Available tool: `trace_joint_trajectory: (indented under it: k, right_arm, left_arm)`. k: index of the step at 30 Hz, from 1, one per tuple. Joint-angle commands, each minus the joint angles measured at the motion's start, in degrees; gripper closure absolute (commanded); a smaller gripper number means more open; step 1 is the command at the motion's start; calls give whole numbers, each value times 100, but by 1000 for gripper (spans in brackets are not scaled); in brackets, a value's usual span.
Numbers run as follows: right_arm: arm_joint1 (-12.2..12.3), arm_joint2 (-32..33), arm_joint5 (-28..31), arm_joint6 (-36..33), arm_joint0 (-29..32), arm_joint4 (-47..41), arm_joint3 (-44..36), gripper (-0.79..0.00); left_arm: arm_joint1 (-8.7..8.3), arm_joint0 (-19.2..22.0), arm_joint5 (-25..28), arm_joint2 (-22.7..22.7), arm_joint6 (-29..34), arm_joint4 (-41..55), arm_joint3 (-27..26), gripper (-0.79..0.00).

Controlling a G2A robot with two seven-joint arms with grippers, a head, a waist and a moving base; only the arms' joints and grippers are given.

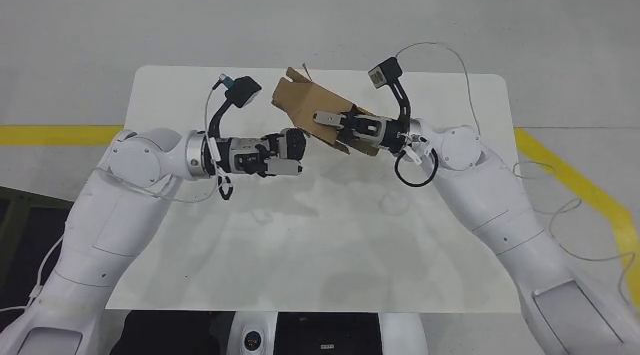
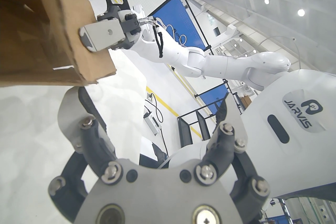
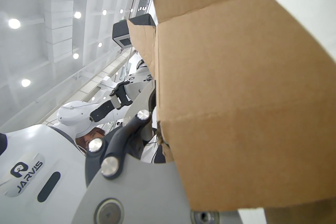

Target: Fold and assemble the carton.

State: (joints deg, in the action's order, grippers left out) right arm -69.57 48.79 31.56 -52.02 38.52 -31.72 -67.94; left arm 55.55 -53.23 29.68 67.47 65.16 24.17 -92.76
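Note:
A brown carton (image 1: pixel 300 105) hangs tilted above the white table (image 1: pixel 200 255), its flaps loose at the far end. My right gripper (image 1: pixel 333 121) is shut on the carton's wall near one open edge. In the left wrist view one of its fingers (image 2: pixel 102 34) presses flat on the outside of the cardboard (image 2: pixel 39 38). The right wrist view has the carton (image 3: pixel 236 91) close up, with one finger (image 3: pixel 143 104) beside its edge and the other hidden. My left gripper (image 1: pixel 300 150) (image 2: pixel 151 110) sits just below the carton's near corner, open and holding nothing.
The table's far edge (image 1: pixel 320 69) lies just behind the carton. Yellow floor tape (image 1: pixel 50 135) runs past both sides of the table. Bare tabletop (image 1: pixel 330 245) spreads in front of both arms.

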Motion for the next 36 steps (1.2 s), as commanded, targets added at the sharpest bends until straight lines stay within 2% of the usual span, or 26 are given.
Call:
trace_joint_trajectory:
  k: [1, 10, 17, 27, 36]
  right_arm:
    - [28, 113, -47, -69, 37, 15, 17, 0]
    - [134, 489, -299, -1205, 57, -346, 321, 0]
    - [200, 699, -322, -1973, 75, -481, 374, 0]
    - [277, 928, -400, -2470, 218, -561, -93, 0]
    - [294, 988, -429, -2500, 356, -662, -433, 0]
  left_arm:
    - [-9, 10, 8, 85, -41, 24, 65, -785]
    - [-37, 116, 34, 393, -411, -219, 591, -785]
    - [-15, 242, -141, 282, -598, -621, 963, -785]
    - [16, 357, -226, -33, -893, -1875, 1112, -785]
    - [61, 418, -363, -329, -864, -2227, 1093, -785]
